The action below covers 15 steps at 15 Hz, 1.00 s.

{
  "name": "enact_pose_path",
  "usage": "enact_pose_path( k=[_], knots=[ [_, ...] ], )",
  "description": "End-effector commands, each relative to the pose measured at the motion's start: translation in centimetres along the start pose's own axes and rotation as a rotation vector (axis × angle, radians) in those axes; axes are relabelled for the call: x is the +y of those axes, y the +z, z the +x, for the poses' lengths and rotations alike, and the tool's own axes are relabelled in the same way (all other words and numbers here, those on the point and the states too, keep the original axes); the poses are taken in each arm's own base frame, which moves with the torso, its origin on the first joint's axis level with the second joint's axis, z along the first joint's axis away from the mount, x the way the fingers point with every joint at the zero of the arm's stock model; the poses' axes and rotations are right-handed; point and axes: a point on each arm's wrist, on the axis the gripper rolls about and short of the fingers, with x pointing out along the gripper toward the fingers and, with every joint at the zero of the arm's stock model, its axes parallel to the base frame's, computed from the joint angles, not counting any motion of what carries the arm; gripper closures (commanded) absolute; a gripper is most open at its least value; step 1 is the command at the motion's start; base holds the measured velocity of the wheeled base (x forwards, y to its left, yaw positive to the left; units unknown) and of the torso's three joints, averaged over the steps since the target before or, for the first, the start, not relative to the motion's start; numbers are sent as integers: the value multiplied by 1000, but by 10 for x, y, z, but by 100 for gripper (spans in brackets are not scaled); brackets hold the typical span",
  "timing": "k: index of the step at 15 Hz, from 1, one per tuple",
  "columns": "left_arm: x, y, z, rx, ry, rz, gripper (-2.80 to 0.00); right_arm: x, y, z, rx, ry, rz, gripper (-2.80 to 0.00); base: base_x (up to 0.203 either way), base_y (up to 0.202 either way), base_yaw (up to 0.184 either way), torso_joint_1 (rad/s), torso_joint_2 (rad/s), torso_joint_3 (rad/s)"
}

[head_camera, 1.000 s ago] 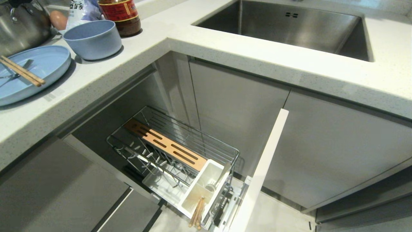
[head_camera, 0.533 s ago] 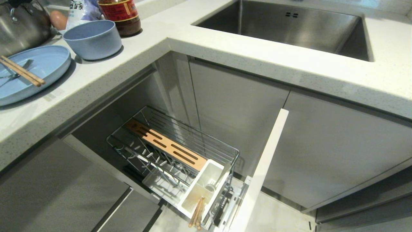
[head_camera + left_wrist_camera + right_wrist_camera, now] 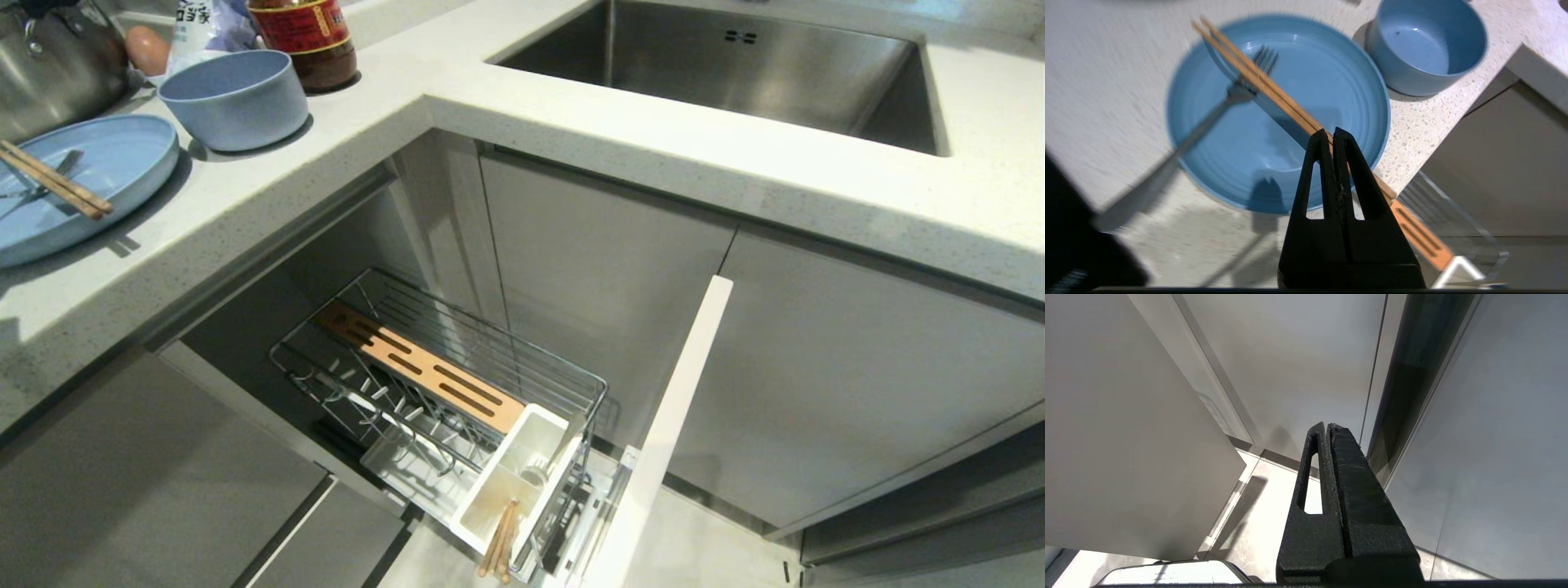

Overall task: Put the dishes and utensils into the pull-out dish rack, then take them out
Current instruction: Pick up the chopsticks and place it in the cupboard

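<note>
1. The plate [image 3: 122, 155] ran off the head view's left edge, and the fork [image 3: 1224, 104] on it was blurry in the left wrist view.
2. Count on the table [image 3: 571, 122]: one plate, one bowl [image 3: 235, 98] just beside it, one pair of chopsticks [image 3: 57, 180] lying across the plate.
3. The pull-out dish rack [image 3: 441, 392] stood open below, with a second chopstick pair [image 3: 500, 539] in its white utensil cup [image 3: 522, 457].
4. Left gripper [image 3: 1333, 131] hung over the plate, fingers clenched on nothing.
5. Right gripper [image 3: 1327, 425] sat low by the cabinet fronts, fingers clenched too, also empty.
</note>
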Motion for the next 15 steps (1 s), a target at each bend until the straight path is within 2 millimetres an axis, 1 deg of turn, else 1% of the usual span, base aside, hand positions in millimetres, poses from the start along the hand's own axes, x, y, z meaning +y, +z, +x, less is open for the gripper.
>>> enact_pose_path(
  k=[1, 3, 5, 8, 11, 15],
  knots=[
    [-1, 4, 35, 85, 15, -159, 0, 0, 0, 0, -5, 1, 1, 0, 0, 0, 0, 0, 0, 0],
    [-3, 4, 50, 146, 29, -243, 0, 0, 0, 0, -5, 1, 1, 0, 0, 0, 0, 0, 0, 0],
    [-5, 4, 62, 164, 60, -314, 0, 0, 0, 0, -5, 1, 1, 0, 0, 0, 0, 0, 0, 0],
    [-8, 2, 78, 167, 135, -331, 0, 0, 0, 0, -5, 1, 1, 0, 0, 0, 0, 0, 0, 0],
    [-13, -2, 93, 195, 141, -322, 0, 0, 0, 0, -5, 1, 1, 0, 0, 0, 0, 0, 0, 0],
    [-22, -8, 106, 216, 173, -311, 0, 0, 0, 0, -5, 1, 1, 0, 0, 0, 0, 0, 0, 0]
  ],
)
